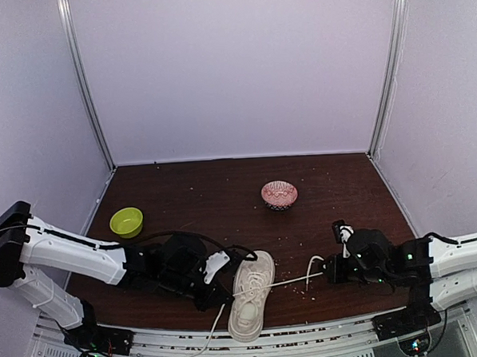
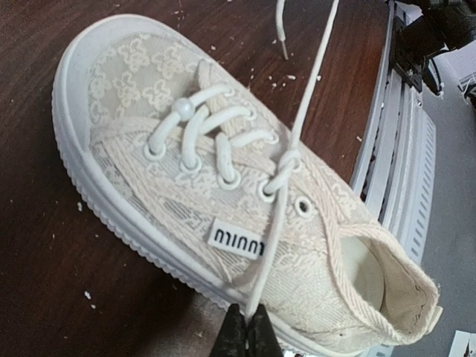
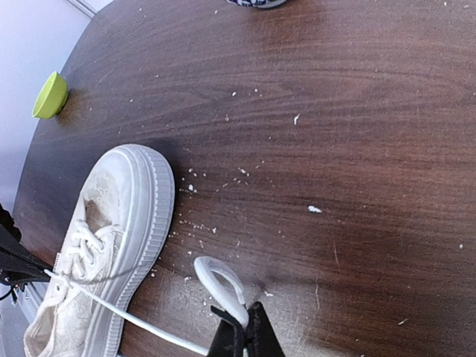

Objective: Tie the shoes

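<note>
The cream shoe (image 1: 251,299) lies on the dark table near its front edge, toe pointing away from the arm bases. My left gripper (image 1: 222,300) sits at the shoe's left side, and in the left wrist view it (image 2: 251,327) is shut on one white lace (image 2: 277,216) that runs from a crossing (image 2: 287,160) at the upper eyelets. From that crossing the other lace (image 1: 288,282) stretches taut to the right. My right gripper (image 1: 330,270) is shut on it, and a small loop (image 3: 218,277) stands out beyond the fingertips of that gripper (image 3: 245,335).
A green bowl (image 1: 126,222) stands at the back left and a red patterned bowl (image 1: 279,195) behind the shoe. A loose lace tail (image 1: 201,346) hangs over the table's front rail (image 1: 311,335). Small crumbs (image 3: 313,209) dot the wood.
</note>
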